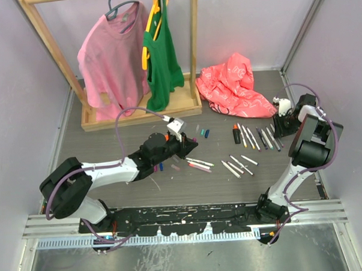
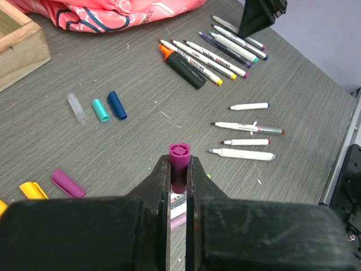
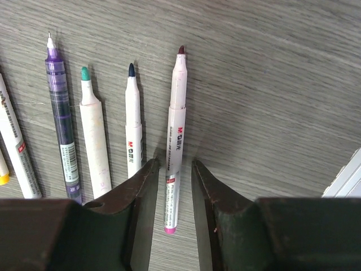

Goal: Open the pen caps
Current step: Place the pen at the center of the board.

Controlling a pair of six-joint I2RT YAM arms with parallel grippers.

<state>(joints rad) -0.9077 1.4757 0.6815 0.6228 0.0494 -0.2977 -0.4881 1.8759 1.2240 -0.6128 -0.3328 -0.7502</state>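
Left wrist — left jaws clamped on loose purple cap; right jaws apart, straddling white pen.

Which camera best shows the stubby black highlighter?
The left wrist view: the black highlighter lies large and unobstructed, its orange tip bare. The top external view shows it only as a tiny dark stub; the right wrist view misses it.
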